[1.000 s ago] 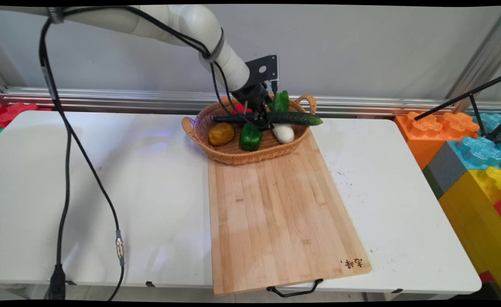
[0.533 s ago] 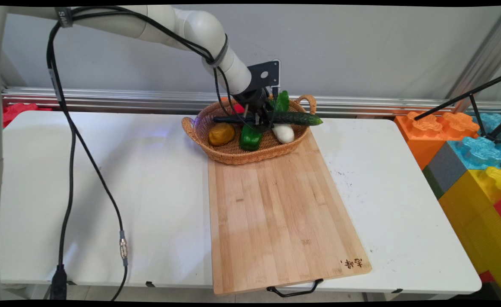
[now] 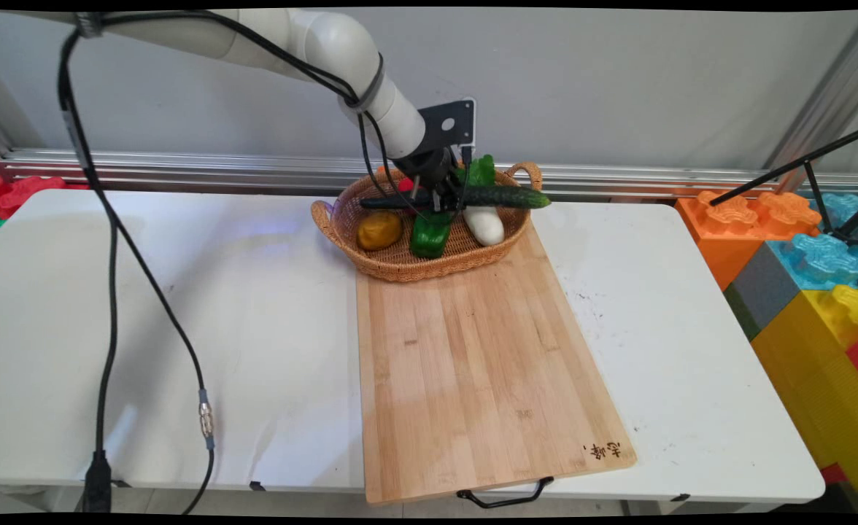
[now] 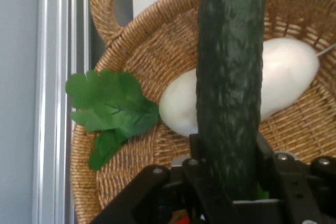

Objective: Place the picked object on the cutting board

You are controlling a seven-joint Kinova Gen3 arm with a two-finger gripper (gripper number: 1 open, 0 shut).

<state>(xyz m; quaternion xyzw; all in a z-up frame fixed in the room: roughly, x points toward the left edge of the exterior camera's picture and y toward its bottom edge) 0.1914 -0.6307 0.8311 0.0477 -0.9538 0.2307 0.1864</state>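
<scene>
Gripping a long dark green cucumber point(image 4: 231, 77) near its middle, the fingers point(image 4: 197, 153) of the black two-finger gripper point(image 3: 443, 200) are closed on its sides, and the vegetable hangs level just above an oval woven wicker basket point(image 3: 400, 266) at the far edge of the worktop point(image 3: 181, 313). Directly beneath the cucumber lies a smooth white egg-shaped vegetable point(image 4: 286, 74), with a flat green leaf sprig point(image 4: 107, 108) leaning against the basket's rear wall. A glossy green bell pepper point(image 3: 429, 233) and a yellow-brown rounded potato point(image 3: 379, 229) sit nearer the basket's front, while a long pale bamboo cutting board point(image 3: 473, 364) runs from the basket's front rim towards the near edge of the worktop. Black cables point(image 3: 108, 292) trail from the white arm point(image 3: 312, 40) down the left side. The grip appears narrow for so long a load: one end could sag or pivot between the fingers, and the cucumber's tip, which overhangs the right rim, might catch the basket's loop handle point(image 3: 527, 175) and drag the basket.
</scene>
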